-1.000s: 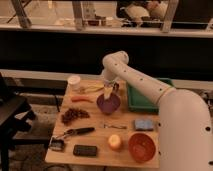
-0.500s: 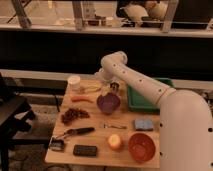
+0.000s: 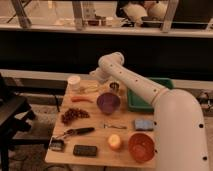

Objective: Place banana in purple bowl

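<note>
- The orange stick point(image 3: 80, 99) lies at the purple bowl's 9 o'clock, unmoved. It is not the target.
- The banana point(image 3: 90, 89) lies flat on the table point(image 3: 99, 118) at about 10 o'clock from the bowl, where it lay a second ago. It has not been lifted.
- The gripper point(image 3: 100, 80) hangs close above the banana, at its 1 o'clock. Over the last second it has swung toward 9 o'clock, off the bowl's far rim. I cannot tell whether the claw is open or closed.
- The purple bowl point(image 3: 108, 102) looks empty, so I judge the pickup is still ahead, with a short carry toward 4 o'clock after it.
- The orange-red bowl point(image 3: 141, 146) sits well apart at 5 o'clock and is the wrong one.
</note>
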Robot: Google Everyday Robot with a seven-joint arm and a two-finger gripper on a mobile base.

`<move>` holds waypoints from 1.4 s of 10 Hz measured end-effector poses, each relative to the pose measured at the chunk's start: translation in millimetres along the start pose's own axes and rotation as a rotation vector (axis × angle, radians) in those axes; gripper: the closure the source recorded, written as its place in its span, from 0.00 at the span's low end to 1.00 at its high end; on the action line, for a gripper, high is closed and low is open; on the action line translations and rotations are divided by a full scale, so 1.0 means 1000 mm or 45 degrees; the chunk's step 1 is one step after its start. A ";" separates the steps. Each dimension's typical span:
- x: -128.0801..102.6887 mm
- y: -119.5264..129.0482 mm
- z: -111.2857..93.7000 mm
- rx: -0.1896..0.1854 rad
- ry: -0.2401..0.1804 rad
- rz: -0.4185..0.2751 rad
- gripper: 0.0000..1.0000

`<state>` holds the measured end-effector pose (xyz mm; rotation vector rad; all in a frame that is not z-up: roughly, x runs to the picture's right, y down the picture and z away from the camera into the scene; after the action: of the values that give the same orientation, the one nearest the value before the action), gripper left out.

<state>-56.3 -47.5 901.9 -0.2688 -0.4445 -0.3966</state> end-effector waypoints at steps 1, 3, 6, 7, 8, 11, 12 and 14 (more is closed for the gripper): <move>0.001 -0.008 0.006 0.008 0.000 0.000 0.20; 0.004 -0.014 0.015 0.018 0.001 0.018 0.20; 0.016 -0.016 0.028 0.040 0.037 0.085 0.20; 0.016 -0.016 0.033 0.040 0.042 0.094 0.20; 0.016 -0.015 0.038 0.038 0.047 0.101 0.20; 0.024 -0.010 0.059 0.003 0.051 0.145 0.20; 0.026 -0.010 0.063 -0.008 0.047 0.157 0.20; 0.032 -0.008 0.071 -0.039 0.040 0.178 0.20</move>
<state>-58.7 -40.5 980.0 -0.3207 -0.3864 -0.2708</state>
